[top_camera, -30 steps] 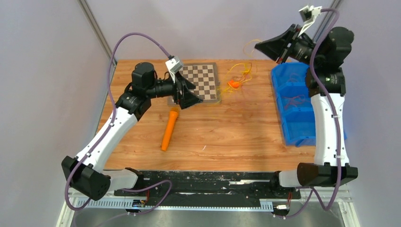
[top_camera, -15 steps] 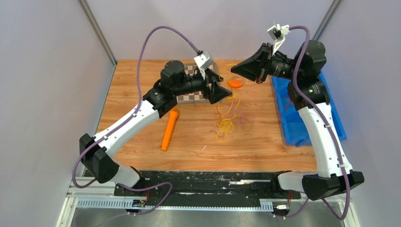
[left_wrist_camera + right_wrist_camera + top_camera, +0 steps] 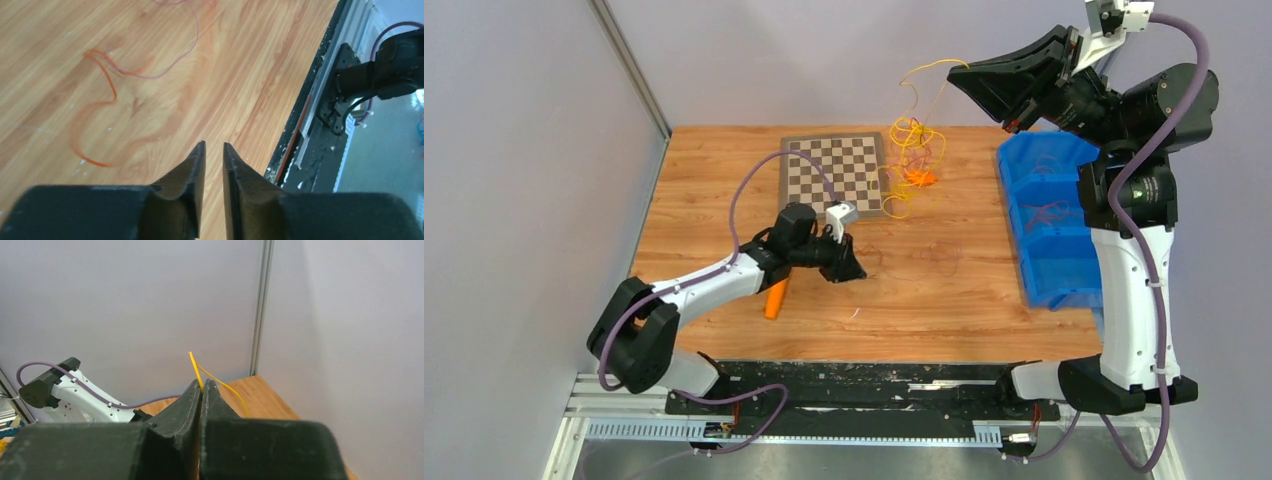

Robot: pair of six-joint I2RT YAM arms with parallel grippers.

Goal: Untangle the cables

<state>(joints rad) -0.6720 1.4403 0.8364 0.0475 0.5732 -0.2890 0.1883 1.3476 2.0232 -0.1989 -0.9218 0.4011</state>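
Note:
The cables [image 3: 911, 150] hang as a yellow-orange tangle over the chessboard's right edge. One yellow strand [image 3: 924, 68] runs up to my right gripper [image 3: 954, 72], raised high at the back right. That gripper [image 3: 202, 383] is shut on the yellow cable [image 3: 195, 366]. A thin reddish-brown and orange strand [image 3: 107, 85] lies loose on the wood; its faint loop [image 3: 946, 252] shows mid-table. My left gripper [image 3: 857, 272] sits low over the table, right of the orange stick. Its jaws [image 3: 214, 146] stand a narrow gap apart with nothing between them, short of the strand.
A chessboard [image 3: 836, 172] lies at the back centre. An orange marker-shaped stick [image 3: 774, 298] pokes out under the left forearm. A blue compartment bin [image 3: 1049, 225] holding a few thin wires stands along the right edge. The table's near edge and black rail [image 3: 320, 125] are close to the left gripper.
The right arm rose up and back, lifting the tangle off the table. The left arm swung down toward the near middle, and its jaws narrowed from wide open.

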